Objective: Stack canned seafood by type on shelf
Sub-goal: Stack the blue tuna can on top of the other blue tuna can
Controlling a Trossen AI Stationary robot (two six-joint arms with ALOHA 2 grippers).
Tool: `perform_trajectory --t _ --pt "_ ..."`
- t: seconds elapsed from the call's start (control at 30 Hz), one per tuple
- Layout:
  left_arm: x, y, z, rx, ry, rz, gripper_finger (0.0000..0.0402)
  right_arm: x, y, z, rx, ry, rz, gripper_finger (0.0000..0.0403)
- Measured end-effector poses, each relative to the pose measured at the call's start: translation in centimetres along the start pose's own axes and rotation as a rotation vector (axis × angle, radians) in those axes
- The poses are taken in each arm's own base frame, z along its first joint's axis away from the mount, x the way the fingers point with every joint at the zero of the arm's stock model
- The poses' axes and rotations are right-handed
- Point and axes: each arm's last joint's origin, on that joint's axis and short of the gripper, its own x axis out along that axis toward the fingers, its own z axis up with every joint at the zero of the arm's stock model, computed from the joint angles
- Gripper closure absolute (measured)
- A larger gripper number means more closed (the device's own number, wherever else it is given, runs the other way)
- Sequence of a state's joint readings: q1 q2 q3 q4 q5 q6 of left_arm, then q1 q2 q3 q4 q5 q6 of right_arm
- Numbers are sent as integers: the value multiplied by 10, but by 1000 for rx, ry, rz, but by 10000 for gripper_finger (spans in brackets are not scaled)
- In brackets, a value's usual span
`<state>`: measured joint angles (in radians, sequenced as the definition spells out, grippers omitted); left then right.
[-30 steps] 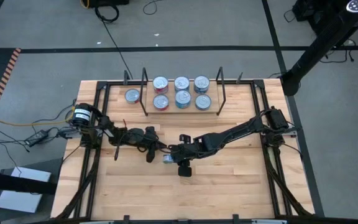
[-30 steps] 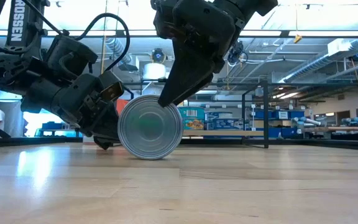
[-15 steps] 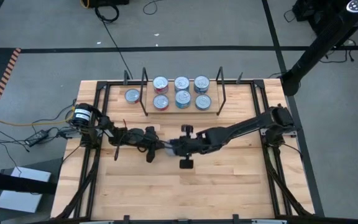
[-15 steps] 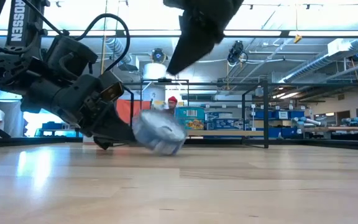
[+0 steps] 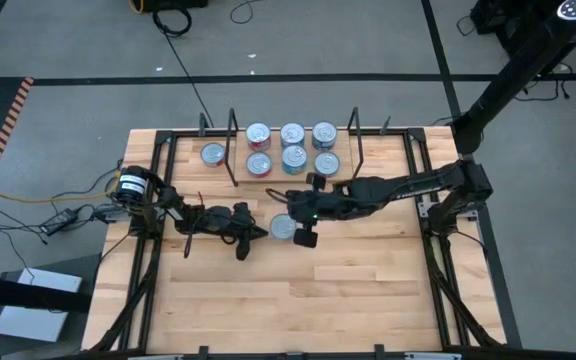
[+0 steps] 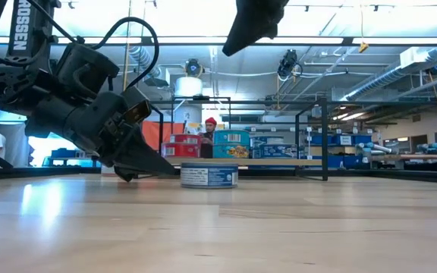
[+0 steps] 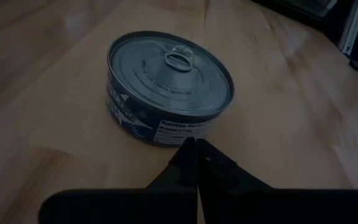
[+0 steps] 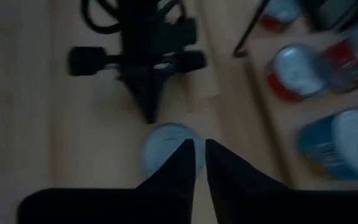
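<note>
One blue tin (image 5: 282, 227) flat on table, left gripper (image 5: 261, 232) pinched together beside it; right gripper (image 5: 296, 205) above, fingers nearly together, holding nothing; six tins on shelf (image 5: 343, 179).

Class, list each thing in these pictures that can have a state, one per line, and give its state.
Blue tin on the table: lying flat, lid up, free of both hands.
Left hand: shut, low at the table, tip near that tin.
Right hand: raised above the tin, fingers almost together, empty.
Shelf: holds six tins upright.
Lone tin: upright on the table, outside the shelf's end frame.
</note>
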<state>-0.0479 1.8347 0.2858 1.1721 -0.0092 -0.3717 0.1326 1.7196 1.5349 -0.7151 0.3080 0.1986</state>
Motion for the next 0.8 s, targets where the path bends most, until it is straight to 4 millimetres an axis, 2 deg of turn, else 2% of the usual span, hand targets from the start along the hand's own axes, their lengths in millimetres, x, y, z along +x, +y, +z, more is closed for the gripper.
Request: perform_trajectory --t 0.17,0.33,0.5,0.63,0.8 --pt "0 2 3 -27 -53 101 401 20 12 -8 117 59 77 320" --pt "1 14 9 -29 -131 285 401 51 32 -35 138 146 109 340" --pt "13 24 22 64 -118 230 401 84 49 -58 124 193 166 393" --pt "29 30 26 89 -74 188 401 107 55 -70 131 217 157 386" --pt "39 32 20 87 -44 178 401 130 56 -79 139 231 132 389"
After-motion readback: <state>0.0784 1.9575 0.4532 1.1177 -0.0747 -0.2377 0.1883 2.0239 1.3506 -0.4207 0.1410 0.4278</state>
